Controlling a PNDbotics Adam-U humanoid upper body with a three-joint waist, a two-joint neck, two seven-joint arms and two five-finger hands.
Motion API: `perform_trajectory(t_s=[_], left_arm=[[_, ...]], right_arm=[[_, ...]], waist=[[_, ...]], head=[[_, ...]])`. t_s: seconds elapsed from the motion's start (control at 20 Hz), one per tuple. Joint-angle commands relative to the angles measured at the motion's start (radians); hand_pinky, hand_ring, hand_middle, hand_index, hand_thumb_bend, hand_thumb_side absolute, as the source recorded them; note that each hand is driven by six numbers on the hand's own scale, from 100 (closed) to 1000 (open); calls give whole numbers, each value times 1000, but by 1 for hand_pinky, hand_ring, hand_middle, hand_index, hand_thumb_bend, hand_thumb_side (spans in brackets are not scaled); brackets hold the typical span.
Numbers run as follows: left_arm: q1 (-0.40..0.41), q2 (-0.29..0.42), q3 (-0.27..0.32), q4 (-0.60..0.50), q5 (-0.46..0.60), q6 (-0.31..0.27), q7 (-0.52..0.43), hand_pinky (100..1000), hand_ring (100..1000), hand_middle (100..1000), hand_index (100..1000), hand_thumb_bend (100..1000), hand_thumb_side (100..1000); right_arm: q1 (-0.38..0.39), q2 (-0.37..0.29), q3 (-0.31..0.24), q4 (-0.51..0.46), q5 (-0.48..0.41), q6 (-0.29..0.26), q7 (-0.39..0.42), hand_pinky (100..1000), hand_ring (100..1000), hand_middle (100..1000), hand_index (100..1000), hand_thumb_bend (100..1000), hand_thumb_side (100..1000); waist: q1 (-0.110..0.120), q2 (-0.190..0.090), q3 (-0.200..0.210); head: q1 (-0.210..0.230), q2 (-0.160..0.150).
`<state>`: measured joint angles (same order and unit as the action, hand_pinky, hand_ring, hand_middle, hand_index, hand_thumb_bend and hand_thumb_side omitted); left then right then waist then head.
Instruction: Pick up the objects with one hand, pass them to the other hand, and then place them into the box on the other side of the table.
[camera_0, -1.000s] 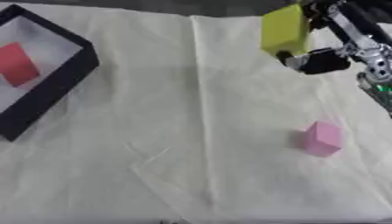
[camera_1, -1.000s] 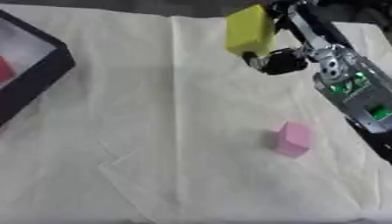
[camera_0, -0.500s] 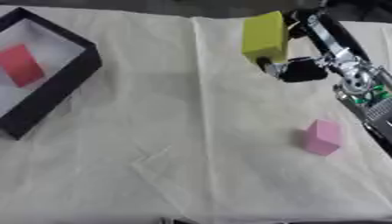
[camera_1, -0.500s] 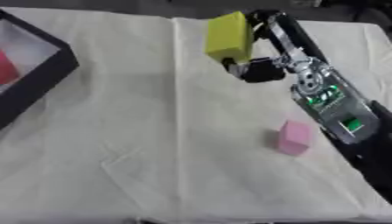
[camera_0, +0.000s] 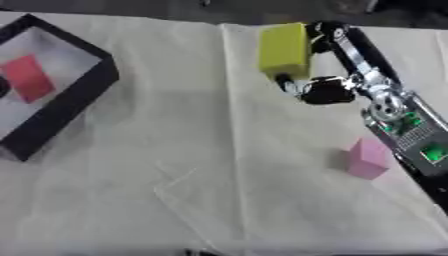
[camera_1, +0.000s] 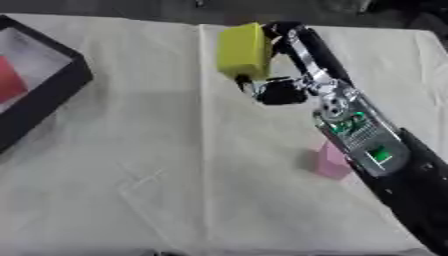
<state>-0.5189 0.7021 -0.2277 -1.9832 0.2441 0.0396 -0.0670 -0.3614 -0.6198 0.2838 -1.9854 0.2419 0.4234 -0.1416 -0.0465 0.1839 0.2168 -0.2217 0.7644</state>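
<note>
right robot hand (camera_0: 325, 75): fingers curled round yellow rectangular block (camera_0: 284, 50), held above the bench | pink block (camera_0: 367, 158): on white cloth | red block (camera_0: 27, 78): inside black-walled box (camera_0: 77, 98)

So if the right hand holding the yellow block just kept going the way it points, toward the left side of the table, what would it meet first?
Probably nothing soon: just left of the right hand and its yellow block lies only bare cloth. The black box with the red block sits upper left, likely on that line, though depth is unclear.
</note>
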Motion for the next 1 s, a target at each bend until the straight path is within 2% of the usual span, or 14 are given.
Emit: perform_trajectory(t_s=[0.05, 0.35, 0.7, 1.0], left_arm=[[-57, 1, -27, -17, -8, 7, -44, 875, 643, 734, 706, 711, 315], [-143, -52, -83, -17, -42, 60, -110, 860, 642, 734, 709, 706, 313], [-205, -95, -135, -17, -95, 122, -184, 864, 654, 741, 717, 705, 314], [-265, -129, -168, -17, -152, 159, -235, 864, 667, 748, 725, 703, 313]], right_arm=[[-17, 11, 9, -15, 6, -3, -13, 785, 654, 494, 540, 335, 100], [-30, 64, 46, -15, -16, -29, -28, 780, 649, 497, 544, 341, 100], [-28, 104, 84, -15, -8, -34, -66, 781, 648, 498, 545, 343, 100], [-21, 131, 111, -15, -21, -14, -109, 782, 648, 499, 546, 349, 100]], waist=[[10, -20, 9], [13, -19, 19], [19, -23, 24], [28, -22, 38]], head=[[-5, 6], [-5, 6], [-2, 6], [-12, 6]])
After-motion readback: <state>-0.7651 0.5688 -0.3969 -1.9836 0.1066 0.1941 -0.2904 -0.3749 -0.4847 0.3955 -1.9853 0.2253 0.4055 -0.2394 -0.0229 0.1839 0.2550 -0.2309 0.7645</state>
